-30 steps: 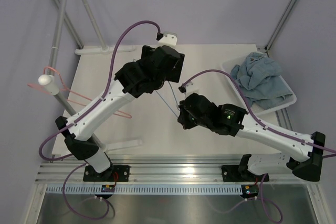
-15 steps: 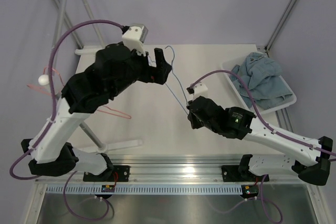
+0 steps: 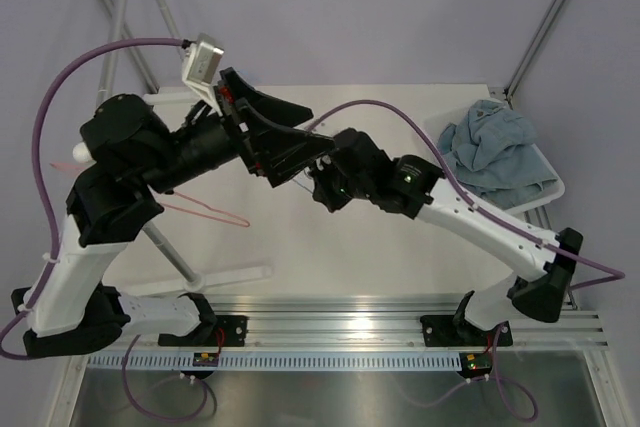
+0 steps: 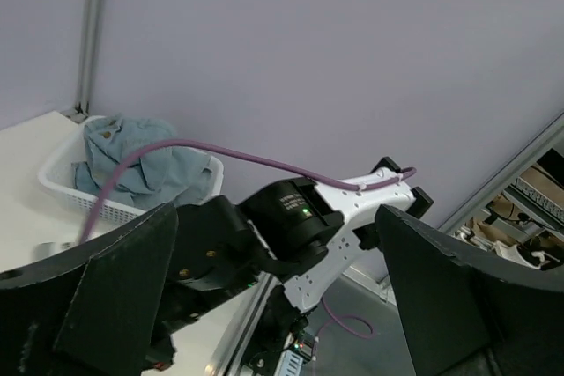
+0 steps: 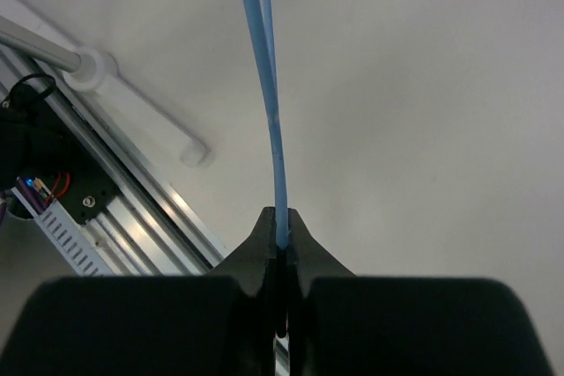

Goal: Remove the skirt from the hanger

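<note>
The skirt, a crumpled blue cloth, lies in the white basket at the back right. It also shows in the left wrist view. My right gripper is shut on the thin blue wire hanger, which runs straight up from its tips above the table. In the top view the right gripper is over the table's middle and the hanger is almost hidden. My left gripper is raised, wide open and empty, pointing at the right wrist. The right arm shows between its fingers.
A pink wire hanger hangs on the clothes rack at the left, by the rack's white knob. The rack's foot lies on the near table, also in the right wrist view. The aluminium rail runs along the near edge.
My left arm has swung up, its open gripper now pointing right. My right gripper has moved to the back left with the blue hanger still in it.
</note>
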